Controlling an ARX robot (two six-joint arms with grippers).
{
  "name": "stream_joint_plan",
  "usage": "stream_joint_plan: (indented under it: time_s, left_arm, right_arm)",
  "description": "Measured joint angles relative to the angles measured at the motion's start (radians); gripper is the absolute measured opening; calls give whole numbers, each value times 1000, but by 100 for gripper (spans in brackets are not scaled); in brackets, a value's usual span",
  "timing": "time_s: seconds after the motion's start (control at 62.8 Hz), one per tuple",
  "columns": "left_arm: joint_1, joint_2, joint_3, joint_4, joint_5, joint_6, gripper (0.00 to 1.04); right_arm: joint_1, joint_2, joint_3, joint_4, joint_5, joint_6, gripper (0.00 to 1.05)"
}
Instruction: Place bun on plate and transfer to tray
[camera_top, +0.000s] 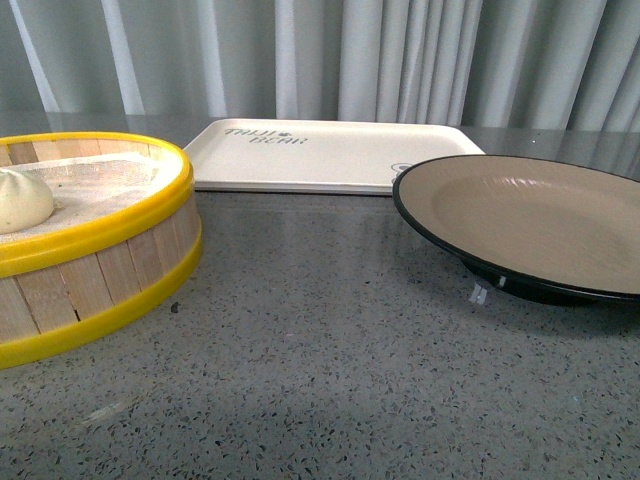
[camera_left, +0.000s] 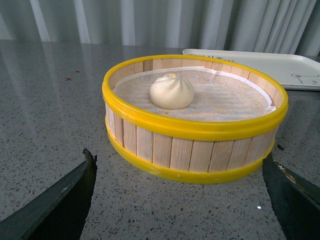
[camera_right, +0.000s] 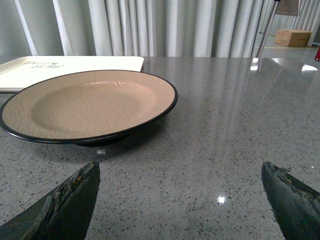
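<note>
My left pincer and right pincer gape wide, empty, the small pleated white bun sitting in a yellow-rimmed wooden steamer basket

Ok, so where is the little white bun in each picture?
Front view: the bun sits at the far left edge, inside the yellow-rimmed steamer basket.
Left wrist view: the bun is in the middle of the picture, inside the same basket.
Right wrist view: the bun is not in it.
Shared landmark: the cream tray, at the back in all three views.
</note>
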Motion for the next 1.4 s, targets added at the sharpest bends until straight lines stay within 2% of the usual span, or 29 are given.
stream_joint_plan:
  time_s: [0.908, 0.939, 0.987, 1.067, 1.114, 1.306, 1.401]
  left_arm:
    - [0, 0, 0, 0, 0, 0, 98]
    - [-7, 27, 17, -53, -32, -25, 98]
    - [-5, 122, 93, -233, -79, -98, 98]
    - [27, 271, 195, -396, -83, -156, 98]
    - [54, 317, 237, -407, -68, -168, 98]
    - [190, 446, 414, -288, 8, -169, 98]
    - [208, 550, 494, -208, 6, -163, 98]
  right_arm:
    - [0, 0, 0, 0, 0, 0, 96]
    - [0, 0, 0, 0, 0, 0, 96]
    - [0, 0, 0, 0, 0, 0, 96]
    - [0, 0, 0, 0, 0, 0, 96]
    - [0, 0, 0, 0, 0, 0, 96]
    - [0, 0, 0, 0, 1, 0, 96]
    - [0, 0, 0, 0, 0, 0, 96]
